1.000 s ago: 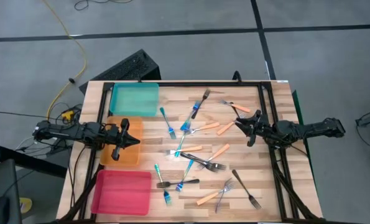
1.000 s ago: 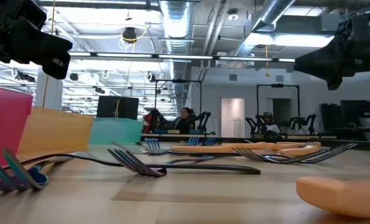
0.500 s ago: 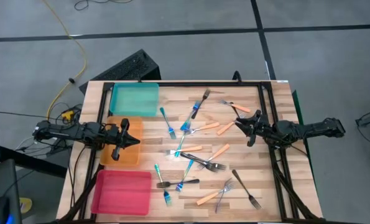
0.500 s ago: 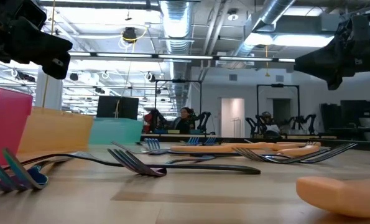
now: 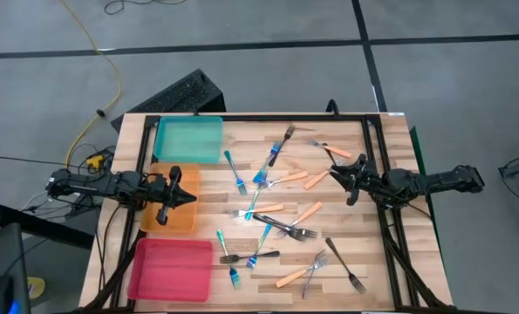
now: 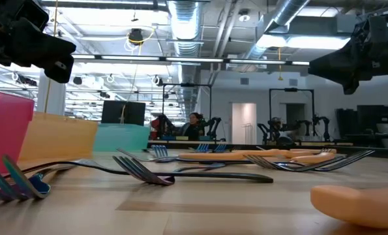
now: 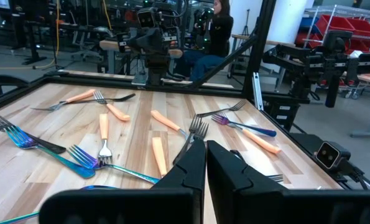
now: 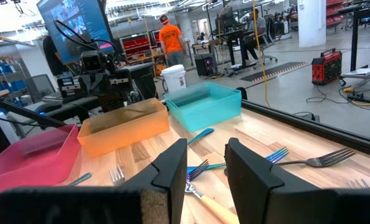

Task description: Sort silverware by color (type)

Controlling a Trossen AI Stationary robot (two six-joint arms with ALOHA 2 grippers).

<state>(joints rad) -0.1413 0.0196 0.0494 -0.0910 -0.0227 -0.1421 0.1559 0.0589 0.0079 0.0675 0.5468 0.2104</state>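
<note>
Several slim forks lie scattered flat over the middle of the wooden table (image 5: 381, 262): blue-handled ones (image 5: 235, 173), orange-handled ones (image 5: 316, 179) and all-dark ones (image 5: 344, 264). My left gripper (image 5: 192, 197) hangs level above the orange tray (image 5: 154, 220) at the table's left side, its fingers shut (image 7: 206, 152) with nothing between them. My right gripper (image 5: 336, 177) hangs level over the table's right side, open (image 8: 203, 162) and holding nothing. Both point toward the forks from well above the table top.
Along the left edge stand three trays: teal (image 5: 189, 139) at the far end, orange in the middle, pink (image 5: 170, 269) nearest. A black frame rail (image 5: 377, 157) runs round the table. People and other robot stations show in the room beyond (image 8: 170, 43).
</note>
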